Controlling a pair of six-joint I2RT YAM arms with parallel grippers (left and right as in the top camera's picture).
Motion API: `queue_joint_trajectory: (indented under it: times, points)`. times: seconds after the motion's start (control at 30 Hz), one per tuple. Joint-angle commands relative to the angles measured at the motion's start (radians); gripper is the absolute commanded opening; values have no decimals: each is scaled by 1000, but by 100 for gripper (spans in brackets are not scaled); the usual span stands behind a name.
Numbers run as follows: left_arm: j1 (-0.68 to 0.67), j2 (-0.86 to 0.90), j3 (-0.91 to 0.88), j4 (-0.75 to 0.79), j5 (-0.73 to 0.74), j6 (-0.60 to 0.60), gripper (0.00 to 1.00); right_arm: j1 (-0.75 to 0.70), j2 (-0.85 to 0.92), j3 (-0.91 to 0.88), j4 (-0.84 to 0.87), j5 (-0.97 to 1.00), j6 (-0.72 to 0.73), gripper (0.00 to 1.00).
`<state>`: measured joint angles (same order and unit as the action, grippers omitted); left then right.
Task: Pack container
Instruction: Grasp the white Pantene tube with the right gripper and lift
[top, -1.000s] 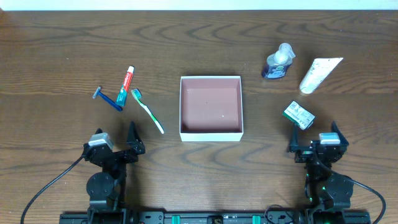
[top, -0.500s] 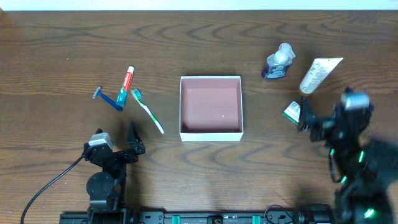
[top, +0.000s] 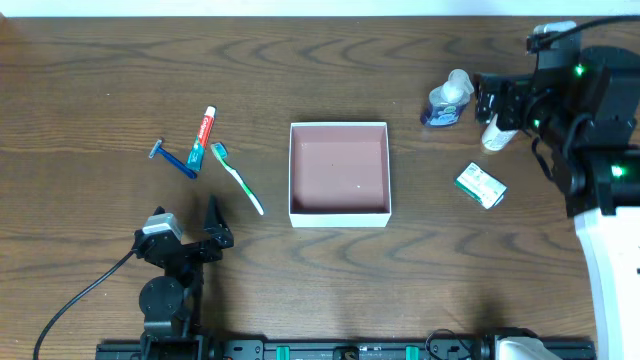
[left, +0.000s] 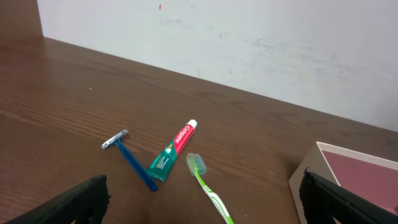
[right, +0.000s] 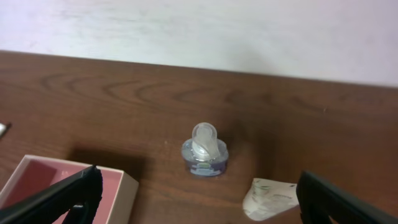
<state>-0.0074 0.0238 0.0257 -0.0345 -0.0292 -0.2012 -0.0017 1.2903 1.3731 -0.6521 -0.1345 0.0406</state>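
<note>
**Inspection: packing not begun, container empty**

1. Table (top: 100, 80): dark wood-grain top carrying every item listed.

2. Container (top: 338, 175): square, shallow and open-topped, with thin white walls and a reddish-brown floor. It sits at the middle of the table. Nothing is inside and neither claw touches it.
   - Handling, by judgement: it is probably light card, so the walls will flex and it will slide if knocked.
   - If it must be moved, pinch one wall over the rim close to a corner, where it is stiffest.
   - Otherwise leave it in place and lower items in from above.

3. Right claw (top: 484, 108): released, jaws spread wide, holding nothing. It hangs near the back right corner, facing the bottle.

4. Left claw (top: 184, 218): released, jaws wide, empty. It is parked near the front edge, left of the container.

5. White tube (right: 268, 198): lying just beside the bottle, partly under the right arm.

6. Bottle (top: 448, 100): small, blue-tinted with a clear cap, upright.

7. Green-and-white packet (top: 481, 185): lies right of the container.

8. Toothbrush (top: 238, 180), toothpaste (top: 203, 136) and razor (top: 175, 158): grouped left of the container, close together.
</note>
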Motion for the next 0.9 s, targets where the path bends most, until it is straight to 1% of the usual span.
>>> queue_joint_trajectory:
  times: [0.0, 0.03, 0.1, 0.17, 0.2, 0.27, 0.4, 0.53, 0.7, 0.87]
  points:
    - [0, 0, -22, -36, -8, 21, 98, -51, 38, 20, -6, 79, 246, 98]
    - [0, 0, -22, -36, -8, 21, 98, -66, 51, 20, -14, 124, 317, 96]
    - [0, 0, -22, -36, -8, 21, 98, -89, 81, 20, -18, 198, 381, 93]
    - [0, 0, -22, -36, -8, 21, 98, -104, 117, 20, -26, 295, 451, 94]
    - [0, 0, -22, -36, -8, 21, 98, -111, 136, 20, -30, 334, 483, 96]
    - [0, 0, -22, -36, -8, 21, 98, -124, 172, 20, -32, 360, 523, 99]
    - [0, 0, -22, -36, -8, 21, 98, -152, 253, 20, -3, 342, 601, 98]
    - [0, 0, -22, -36, -8, 21, 98, -169, 311, 20, 42, 238, 612, 95]
    - [0, 0, -22, -36, -8, 21, 98, -167, 333, 20, 66, 182, 631, 85]
    - [0, 0, -22, -36, -8, 21, 98, -167, 331, 20, 66, 115, 639, 72]
